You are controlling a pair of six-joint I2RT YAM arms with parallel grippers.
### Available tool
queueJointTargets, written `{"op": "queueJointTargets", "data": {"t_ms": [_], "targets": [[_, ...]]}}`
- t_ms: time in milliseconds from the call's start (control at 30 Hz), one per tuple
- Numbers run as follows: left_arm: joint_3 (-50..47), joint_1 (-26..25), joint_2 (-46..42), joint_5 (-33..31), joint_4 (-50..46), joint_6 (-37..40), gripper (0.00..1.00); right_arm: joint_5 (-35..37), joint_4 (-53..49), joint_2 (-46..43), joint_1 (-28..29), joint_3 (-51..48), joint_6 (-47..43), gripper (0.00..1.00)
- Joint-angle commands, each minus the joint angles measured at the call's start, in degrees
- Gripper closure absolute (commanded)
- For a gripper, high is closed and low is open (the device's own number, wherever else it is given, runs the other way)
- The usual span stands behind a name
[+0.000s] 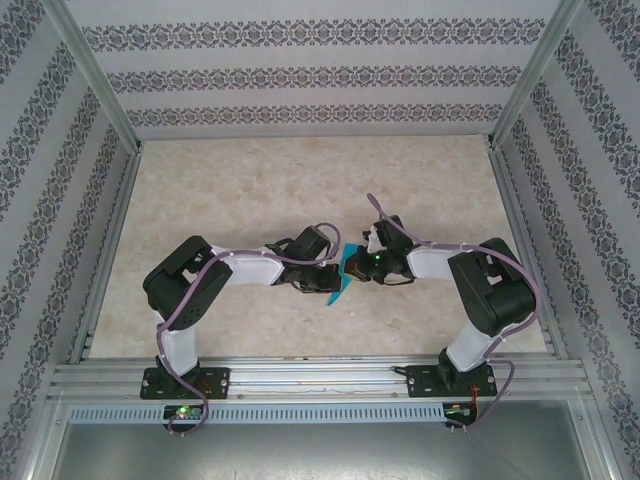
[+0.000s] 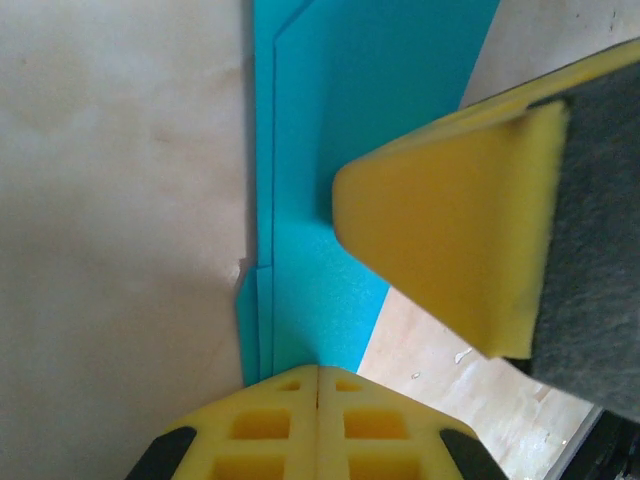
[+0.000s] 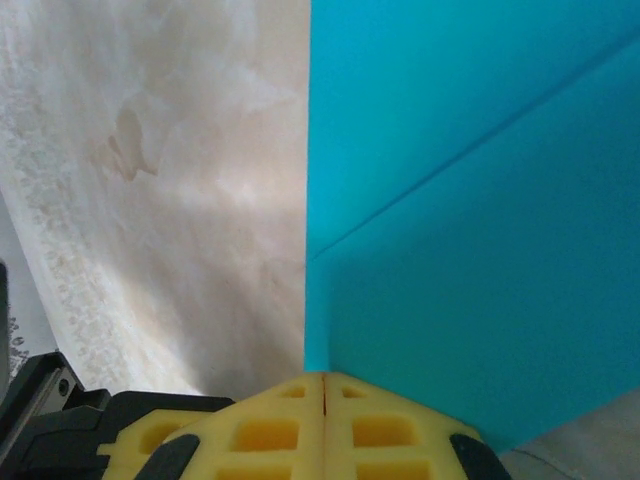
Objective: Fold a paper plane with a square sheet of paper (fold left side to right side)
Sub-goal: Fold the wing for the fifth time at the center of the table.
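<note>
Top external: teal paper (image 1: 341, 277), creased narrow, sits between both arms at mid bench (image 1: 250, 190). Left pincer (image 2: 318, 390) is clamped on one edge of it; right pincer (image 3: 325, 395) is likewise pinched onto a folded corner. Judgement: carry the left side over evenly, match edges before pressing, avoid tugging the grips apart.

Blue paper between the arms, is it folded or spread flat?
Folded. The paper shows stepped, layered edges along its left side in the left wrist view, and a diagonal crease in the right wrist view.
</note>
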Motion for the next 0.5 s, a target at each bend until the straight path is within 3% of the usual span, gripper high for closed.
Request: {"op": "queueJointTargets", "data": {"t_ms": [0, 267, 467], "targets": [[-2.60, -0.64, 1.65, -4.30, -10.17, 1.20, 1.00, -0.13, 0.74, -0.27, 0.79, -1.33, 1.66, 1.00], [-2.35, -0.55, 0.23, -3.52, -9.53, 1.37, 0.98, 1.72, -1.31, 3.68, 0.79, -1.67, -0.23, 1.00], [-0.13, 1.04, -4.52, -0.55, -8.94, 1.70, 0.90, 2.71, -3.05, 5.18, 0.62, -3.42, -2.01, 1.00]]}}
